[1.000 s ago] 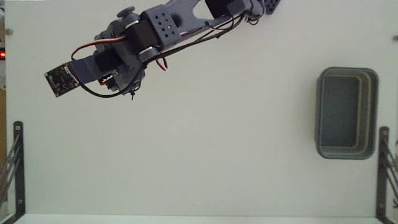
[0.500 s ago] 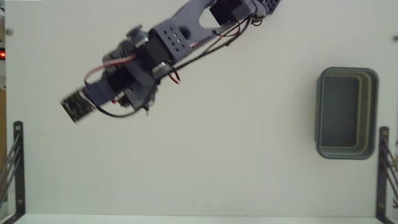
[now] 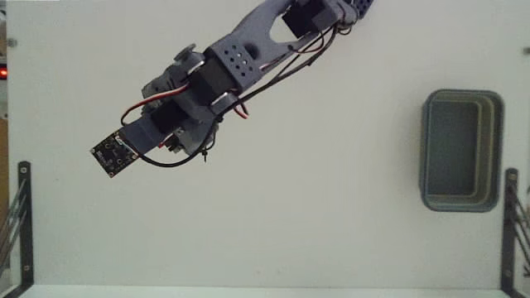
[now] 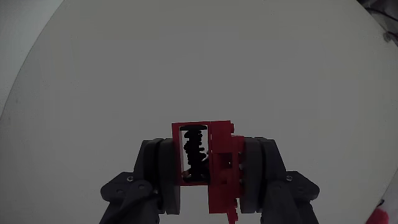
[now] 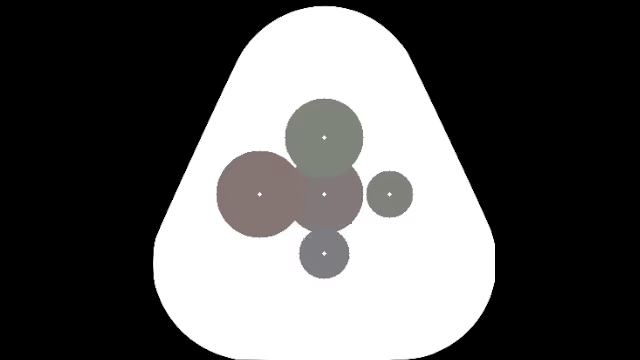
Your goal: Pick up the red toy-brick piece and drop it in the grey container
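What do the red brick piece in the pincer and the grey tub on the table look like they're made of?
The red toy-brick piece, clamped in the pincer, looks like hard moulded plastic: saturated even colour, crisp edges, a dark gap. The grey container looks like matte plastic, possibly soft, judging by its rounded corners, thick lighter rim and dull, glare-free inside.
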Action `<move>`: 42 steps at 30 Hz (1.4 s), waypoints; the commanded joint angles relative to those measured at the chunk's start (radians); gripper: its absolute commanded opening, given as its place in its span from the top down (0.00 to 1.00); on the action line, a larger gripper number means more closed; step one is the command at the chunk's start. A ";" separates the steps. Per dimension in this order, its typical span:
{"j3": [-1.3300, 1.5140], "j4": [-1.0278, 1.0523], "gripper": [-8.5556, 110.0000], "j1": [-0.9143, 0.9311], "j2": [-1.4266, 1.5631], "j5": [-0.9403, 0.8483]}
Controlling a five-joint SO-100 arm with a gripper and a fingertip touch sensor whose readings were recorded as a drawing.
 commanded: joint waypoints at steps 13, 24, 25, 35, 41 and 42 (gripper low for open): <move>0.035 -0.020 0.54 -0.182 0.084 0.002; 0.131 -0.056 0.54 -0.407 0.144 0.002; 0.142 -0.060 0.54 -0.433 0.151 0.002; 0.247 -0.099 0.54 -0.677 0.216 0.002; 0.313 -0.124 0.54 -0.833 0.258 0.002; 0.326 -0.128 0.54 -0.862 0.266 0.002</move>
